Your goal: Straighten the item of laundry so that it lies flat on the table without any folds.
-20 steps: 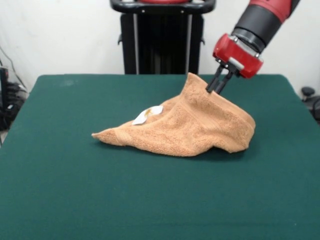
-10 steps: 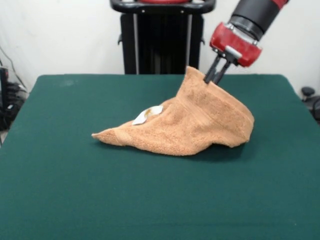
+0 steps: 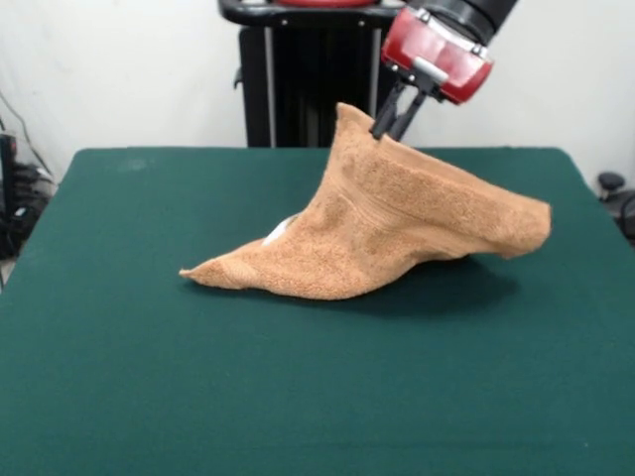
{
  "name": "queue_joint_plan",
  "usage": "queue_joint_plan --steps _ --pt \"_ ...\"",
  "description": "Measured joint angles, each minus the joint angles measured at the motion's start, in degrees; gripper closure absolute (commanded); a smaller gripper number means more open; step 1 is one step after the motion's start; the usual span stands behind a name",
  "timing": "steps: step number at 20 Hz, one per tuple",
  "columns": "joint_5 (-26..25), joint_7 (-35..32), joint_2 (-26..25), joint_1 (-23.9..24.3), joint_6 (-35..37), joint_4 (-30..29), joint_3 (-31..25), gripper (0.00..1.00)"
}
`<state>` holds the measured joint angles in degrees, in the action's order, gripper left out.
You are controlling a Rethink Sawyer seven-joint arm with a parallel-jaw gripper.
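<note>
- The table (image 3: pixel 119 397) is mostly bare; the towel (image 3: pixel 397 238) is near its middle, a little toward the far edge, well away from every corner.
- The towel is not flat yet: one part is lifted into a peak, its right end hangs in the air, and only the left tip lies on the cloth. I judge most of the spreading is not done.
- The gripper (image 3: pixel 389 121) is closed on the towel's raised edge.

The towel (image 3: pixel 397 233) is sitting around the middle of the table (image 3: pixel 149 377), its left tip resting on the cloth while the right end is hanging clear. The gripper (image 3: pixel 385 127) is pinching its top edge, toward the far side.
</note>
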<state>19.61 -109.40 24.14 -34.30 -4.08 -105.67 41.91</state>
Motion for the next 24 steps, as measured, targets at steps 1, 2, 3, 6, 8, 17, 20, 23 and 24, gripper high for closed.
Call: queue_joint_plan --steps 1,2,3,6,8,17,20,23,24 --pt "0.0 0.0 0.1 0.1 0.5 0.0 0.0 1.0" --pt "0.0 0.0 0.2 0.1 0.7 0.0 0.0 1.0" --pt "0.0 0.0 0.2 0.1 0.9 0.0 0.0 1.0" --pt "0.0 0.0 0.2 -0.3 3.3 0.0 0.0 1.0" --pt "0.0 0.0 0.3 -0.6 4.5 0.0 0.0 1.0" --pt "-1.7 0.0 2.1 -0.5 8.5 0.0 0.0 1.0" --pt "-3.6 0.0 4.8 -0.4 11.6 0.1 0.1 1.0" --pt "-5.7 0.0 8.4 -0.4 16.0 0.1 0.4 1.0" --pt "-6.3 0.0 9.6 -0.3 17.5 0.1 0.5 1.0"
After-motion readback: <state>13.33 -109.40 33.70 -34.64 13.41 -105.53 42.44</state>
